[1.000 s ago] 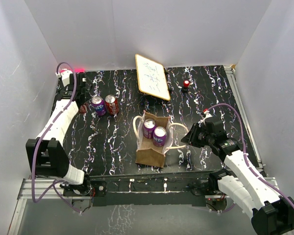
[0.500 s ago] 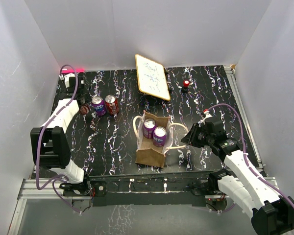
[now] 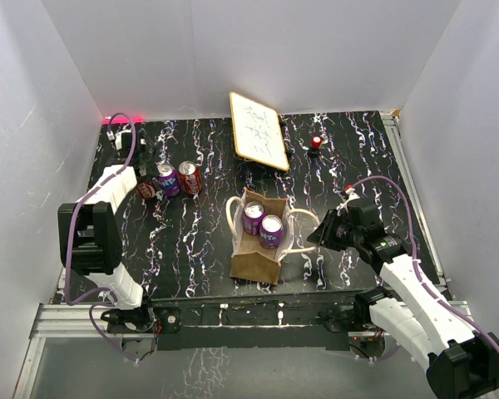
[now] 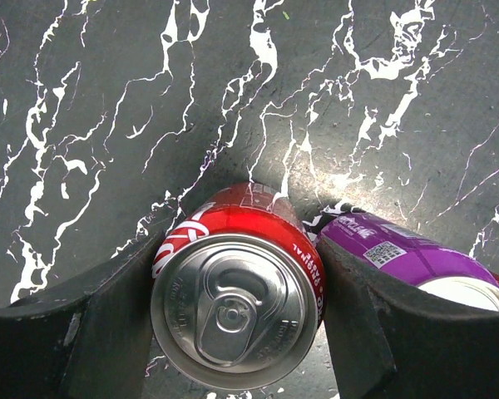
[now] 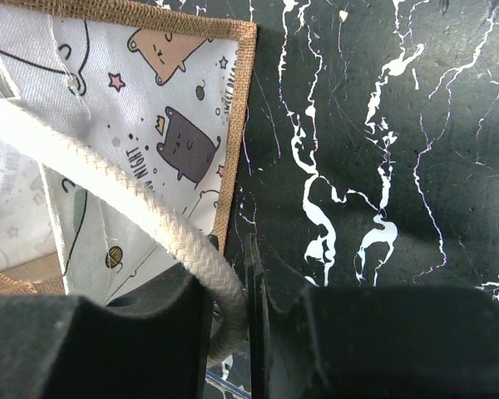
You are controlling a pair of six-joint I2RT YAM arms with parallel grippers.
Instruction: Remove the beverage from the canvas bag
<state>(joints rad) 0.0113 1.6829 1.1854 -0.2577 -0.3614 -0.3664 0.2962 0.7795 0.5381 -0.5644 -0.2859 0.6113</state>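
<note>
1. Canvas bag [image 3: 254, 262] — tan, with cream rope handles, at the middle of the worktop [image 3: 200, 241], mouth open upward. Contents: a far purple can [image 3: 253, 218] and a near purple can [image 3: 271, 230], just beside each other, both upright with their tops showing. The right wrist view shows a lining printed with cartoon animals.
2. Right hand [image 5: 229, 312] — pressed together on the bag's right-side rope handle [image 5: 108, 179], the cord pinched between its fingers. Judged purpose: to anchor the bag so that it neither slides nor folds shut while cans are lifted out.
3. Left hand [image 4: 241, 245] — at the far-left part of the worktop, well apart from the bag. Its fingers are closed against both sides of a tilted red can [image 4: 233, 307]. Whether the can's weight rests on the surface cannot be told. Judged purpose: setting this beverage down beside those already outside the bag.
4. Row outside the bag, left to right:
   - the held red can
   - a loose purple can [image 3: 166, 179], touching it or just beside it
   - a second red can [image 3: 189, 177]
   All but the held can are upright.
5. Task state, judged: three beverages are out and two are not yet removed. The next step calls for the left hand to let go and reach into the bag.
6. Sundry: a wood-framed whiteboard [image 3: 258, 130] is near the far edge, and a small red-topped item [image 3: 315, 143] is too small to identify.
</note>
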